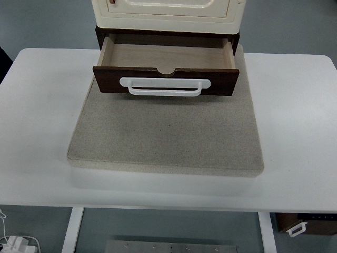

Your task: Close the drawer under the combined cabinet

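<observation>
Presently: task not begun, as far as can be judged. Item one, the drawer — dark brown wood, pale lining — stands pulled well out from the base of the cabinet, which sits at the far edge of the scene with only its cream lower part in view. The drawer's front panel carries a white handle, long and flat, running across most of its width, with a small half-round notch cut in the top edge above it. Contents of drawer: nothing seen; the bare bottom shows from front to back. Item two, a grey mat, lying under the cabinet and reaching forward from it toward the camera. Item three, a white table, bearing the mat. Neither robot hand is in the picture, so whether fingers are spread or curled cannot be told, and nothing has hold of the handle. Remaining — the whole job: reach the drawer front and push it back under the cabinet until flush.
</observation>
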`<state>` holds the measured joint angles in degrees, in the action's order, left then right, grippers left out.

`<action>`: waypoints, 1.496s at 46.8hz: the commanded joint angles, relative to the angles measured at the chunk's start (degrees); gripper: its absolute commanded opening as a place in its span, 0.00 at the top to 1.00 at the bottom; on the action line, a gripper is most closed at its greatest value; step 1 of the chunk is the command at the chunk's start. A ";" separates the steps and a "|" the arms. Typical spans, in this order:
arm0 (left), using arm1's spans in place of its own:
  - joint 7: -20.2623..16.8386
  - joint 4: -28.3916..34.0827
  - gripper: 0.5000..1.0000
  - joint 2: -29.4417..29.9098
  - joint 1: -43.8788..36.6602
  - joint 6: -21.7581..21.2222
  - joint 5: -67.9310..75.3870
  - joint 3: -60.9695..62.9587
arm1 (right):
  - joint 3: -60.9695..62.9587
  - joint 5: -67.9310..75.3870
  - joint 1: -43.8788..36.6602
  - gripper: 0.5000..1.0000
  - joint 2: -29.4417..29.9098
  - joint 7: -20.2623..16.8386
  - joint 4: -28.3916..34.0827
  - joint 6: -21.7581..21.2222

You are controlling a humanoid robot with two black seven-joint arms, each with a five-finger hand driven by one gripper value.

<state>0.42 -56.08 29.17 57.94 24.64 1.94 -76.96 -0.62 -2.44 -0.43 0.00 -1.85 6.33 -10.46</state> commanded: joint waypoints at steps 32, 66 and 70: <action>0.02 -28.82 0.00 2.91 0.25 -3.37 3.68 18.07 | 0.00 -0.02 -0.01 0.10 0.00 0.00 0.00 0.00; 5.64 -37.88 0.00 0.89 -0.28 -3.46 29.08 46.55 | 0.00 -0.02 -0.01 0.10 0.00 0.00 0.00 0.00; 8.45 -37.88 0.00 0.81 -0.28 -3.46 32.77 47.69 | 0.00 -0.02 -0.01 0.10 0.00 0.00 0.00 0.00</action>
<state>6.92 -93.96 30.03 57.65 21.13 32.19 -30.03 -0.62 -2.45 -0.44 0.00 -1.85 6.33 -10.46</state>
